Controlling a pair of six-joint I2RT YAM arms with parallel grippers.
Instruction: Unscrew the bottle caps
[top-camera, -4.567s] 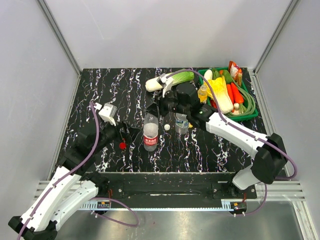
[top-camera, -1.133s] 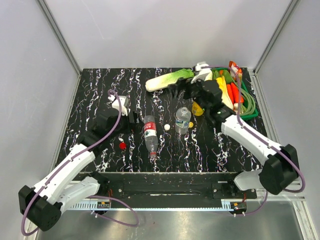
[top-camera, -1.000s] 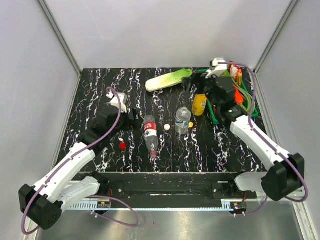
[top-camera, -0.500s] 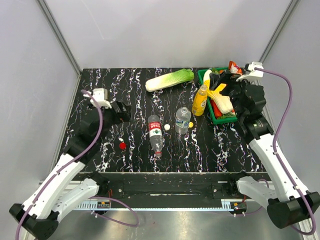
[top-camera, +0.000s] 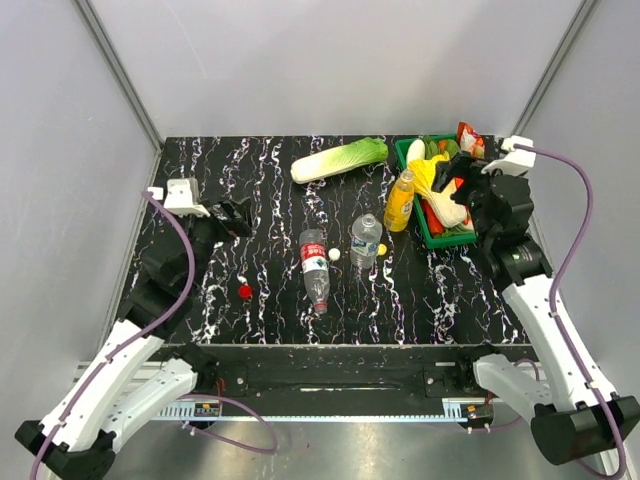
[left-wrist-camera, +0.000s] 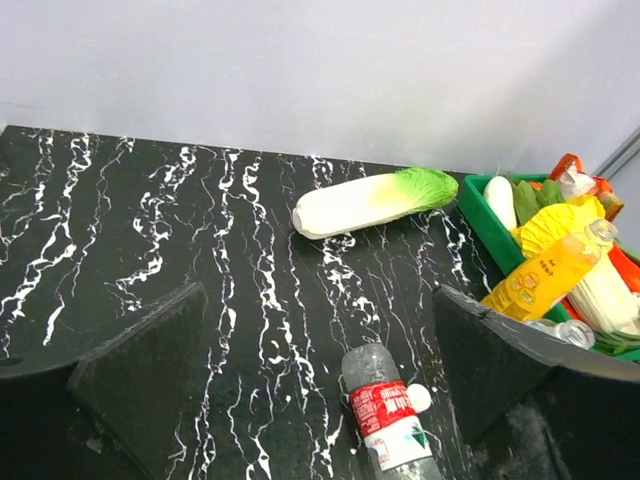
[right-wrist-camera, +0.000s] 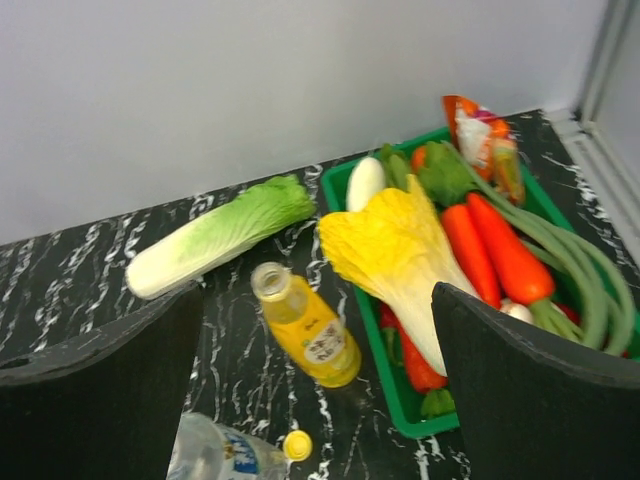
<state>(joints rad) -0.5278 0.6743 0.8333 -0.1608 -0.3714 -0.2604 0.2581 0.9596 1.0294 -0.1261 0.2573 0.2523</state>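
Both arms have drawn back to their own sides since a few seconds ago, and the red-label bottle (top-camera: 315, 270) has shifted a little on the bench (top-camera: 200, 170). It lies on its side near the middle. The blue-white label bottle (top-camera: 365, 240) stands upright just right of it, and the orange-juice bottle (right-wrist-camera: 305, 335) leans against the green basket (right-wrist-camera: 395, 395), its mouth open.

All three caps lie loose on the bench: the red cap (top-camera: 245, 291) to the left, the white cap (top-camera: 334, 255) between the two clear bottles, and the yellow cap (top-camera: 382, 249) beside the standing one.

The left gripper (top-camera: 235, 215) and the right gripper (top-camera: 450, 178) are both spread wide, with nothing between the fingers. I think they retreat because the unscrewing is finished.
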